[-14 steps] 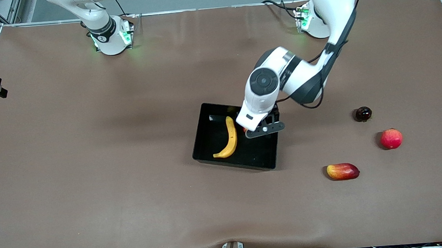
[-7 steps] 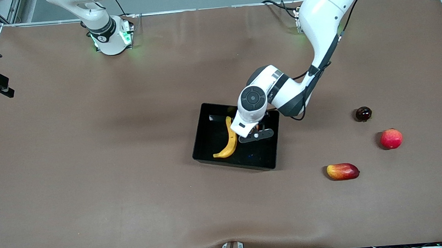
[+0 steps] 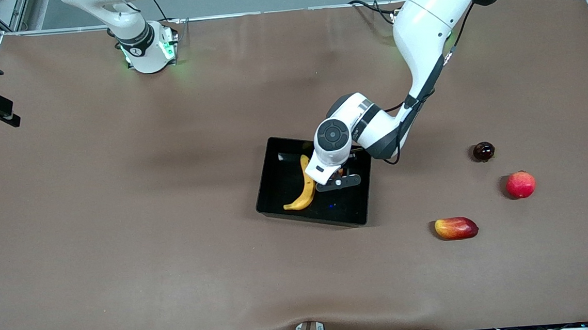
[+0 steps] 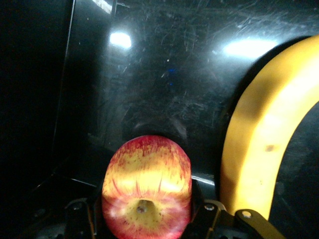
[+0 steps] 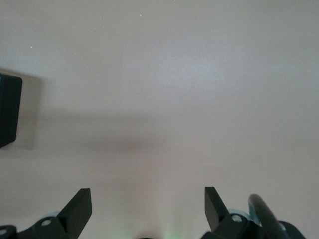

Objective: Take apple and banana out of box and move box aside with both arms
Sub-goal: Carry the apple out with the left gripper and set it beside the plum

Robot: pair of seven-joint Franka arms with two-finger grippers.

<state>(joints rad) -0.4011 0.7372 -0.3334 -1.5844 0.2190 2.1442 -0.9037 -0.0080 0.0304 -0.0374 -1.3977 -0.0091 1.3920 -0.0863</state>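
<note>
The black box (image 3: 312, 219) sits mid-table with the yellow banana (image 3: 306, 185) lying in it. My left gripper (image 3: 337, 176) reaches down into the box beside the banana and is closing on the red apple with yellow blotches (image 3: 342, 171). In the left wrist view the apple (image 4: 147, 184) sits between the fingers of the left gripper (image 4: 147, 219), low over the glossy box floor (image 4: 164, 74), with the banana (image 4: 259, 134) close beside it. My right gripper (image 5: 148, 196) is open and empty over bare table; that arm waits.
Toward the left arm's end of the table lie a dark round fruit (image 3: 483, 151), a plain red round fruit (image 3: 520, 184) and an oblong red-yellow fruit (image 3: 456, 227). The right arm's base (image 3: 146, 46) stands at the table's edge.
My left gripper has moved farther into the box, toward the banana and lower. The banana and the box have not moved.
</note>
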